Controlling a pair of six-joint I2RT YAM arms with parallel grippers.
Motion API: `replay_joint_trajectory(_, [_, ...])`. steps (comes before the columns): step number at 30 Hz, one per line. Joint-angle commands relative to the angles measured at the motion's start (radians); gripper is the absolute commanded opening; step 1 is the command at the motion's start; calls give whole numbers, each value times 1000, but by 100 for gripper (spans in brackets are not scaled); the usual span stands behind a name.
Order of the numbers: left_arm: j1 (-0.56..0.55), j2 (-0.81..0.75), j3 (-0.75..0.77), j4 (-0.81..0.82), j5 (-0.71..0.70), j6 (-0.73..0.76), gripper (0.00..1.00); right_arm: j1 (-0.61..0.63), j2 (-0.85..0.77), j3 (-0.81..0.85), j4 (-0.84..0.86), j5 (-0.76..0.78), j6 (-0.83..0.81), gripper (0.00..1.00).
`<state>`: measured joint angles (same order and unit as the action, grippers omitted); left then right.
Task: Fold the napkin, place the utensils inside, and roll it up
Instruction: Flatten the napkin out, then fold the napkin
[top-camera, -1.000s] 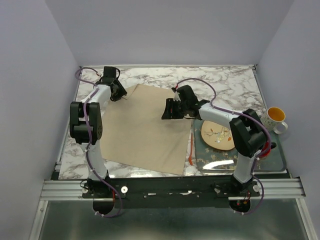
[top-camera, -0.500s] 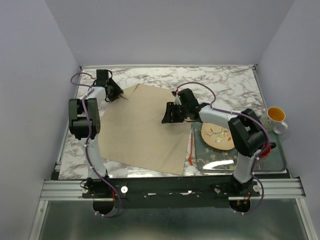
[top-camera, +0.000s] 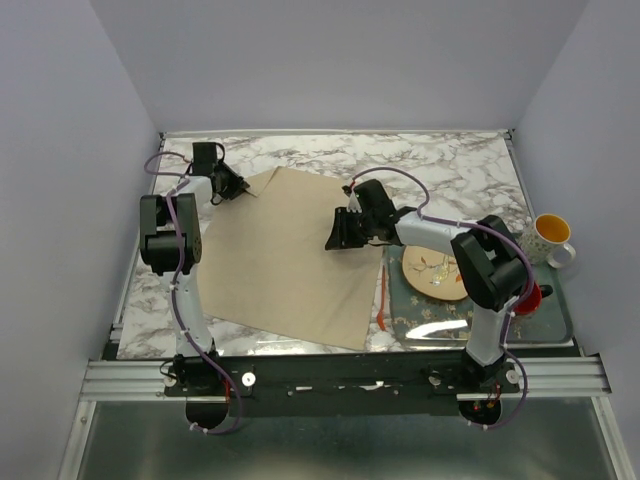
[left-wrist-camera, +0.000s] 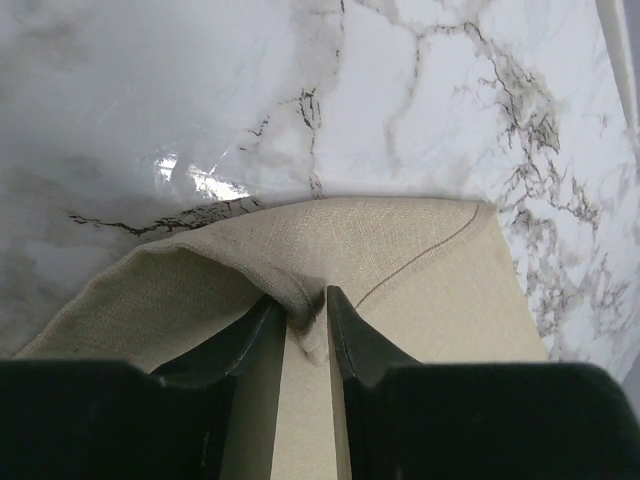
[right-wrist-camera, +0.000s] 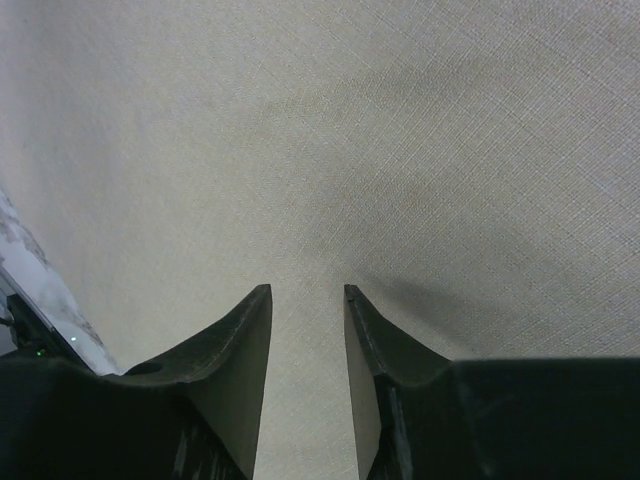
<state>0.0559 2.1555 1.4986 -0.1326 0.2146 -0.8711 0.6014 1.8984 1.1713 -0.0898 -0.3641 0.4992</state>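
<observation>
Napkin (top-camera: 285, 260): plain tan woven cloth, a soft square, lying spread mostly flat on the table (top-camera: 450, 170), which is glossy white marble with grey veining.

Left gripper (left-wrist-camera: 306, 318): black fingers (left-wrist-camera: 262, 335) are pinching the napkin's far left corner, squeezing a raised ridge of cloth between them. The edge of the folded-over cloth is running across that corner.

Right gripper (right-wrist-camera: 308, 300): jaws are standing a little apart over the flat cloth near the napkin's right edge, with nothing between them. Whether the tips are touching the weave is hard to tell.

Utensil (top-camera: 382, 300): slim, orange, lying just beside the napkin's right edge, along the left rim of the tray (top-camera: 480, 320).

Plate (top-camera: 437, 275): round, tan, patterned, sitting on the tray to the right of the napkin.

Mug (top-camera: 551, 238): white with an orange inside, standing at the table's right edge, well apart from the cloth.

The right arm is reaching over the plate, covering part of its far rim.
</observation>
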Motion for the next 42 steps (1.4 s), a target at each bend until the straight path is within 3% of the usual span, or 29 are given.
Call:
replay_joint_trajectory(1, [22, 20, 11, 97, 58, -72, 28, 1, 18, -27, 13, -25, -5, 41])
replay_joint_trajectory(6, [54, 35, 48, 194, 115, -184, 19, 3, 18, -32, 10, -26, -4, 41])
replay_joint_trajectory(9, [94, 98, 146, 218, 137, -273, 21, 3, 19, -13, 5, -35, -1, 41])
replay_joint_trajectory(10, [108, 113, 185, 238, 150, -308, 30, 3, 18, -6, -1, -38, -1, 41])
replay_joint_trajectory(11, [117, 127, 211, 237, 164, -331, 56, 1, 8, -1, -7, -39, -4, 41])
replay_joint_trajectory(12, [127, 153, 242, 219, 181, -341, 69, 1, 1, 1, -22, -38, -7, 41])
replay_joint_trajectory(14, [136, 171, 424, -21, 187, -246, 99, 3, -36, 8, -60, -4, -43, 43])
replay_joint_trajectory(16, [119, 162, 574, -251, 164, -99, 99, 3, -64, 7, -106, 30, -83, 47])
replay_joint_trajectory(18, [114, 100, 585, -343, 143, -40, 99, 3, -97, 16, -163, 73, -112, 51])
replay_joint_trajectory(21, [88, -56, 436, -406, 102, 69, 99, 3, -136, 22, -226, 123, -149, 57])
replay_joint_trajectory(26, [-30, -362, 21, -401, -38, 224, 94, -5, -269, -7, -298, 203, -117, 64])
replay_joint_trajectory(30, [-252, -670, -217, -398, -196, 313, 82, -52, -419, -90, -326, 221, -91, 66])
replay_joint_trajectory(31, [-351, -716, -292, -409, -246, 314, 77, -78, -447, -97, -349, 241, -87, 66])
replay_joint_trajectory(33, [-448, -836, -368, -418, -279, 301, 63, -116, -533, -122, -389, 258, -77, 66])
replay_joint_trajectory(35, [-615, -890, -451, -446, -342, 277, 55, -198, -591, -133, -415, 232, -59, 66])
replay_joint_trajectory(37, [-732, -931, -500, -478, -382, 256, 52, -259, -671, -140, -438, 212, -65, 66])
replay_joint_trajectory(38, [-848, -936, -514, -476, -395, 230, 51, -278, -691, -139, -444, 206, -71, 66])
replay_joint_trajectory(42, [-1102, -867, -515, -479, -434, 205, 48, -322, -772, -139, -476, 221, -94, 67])
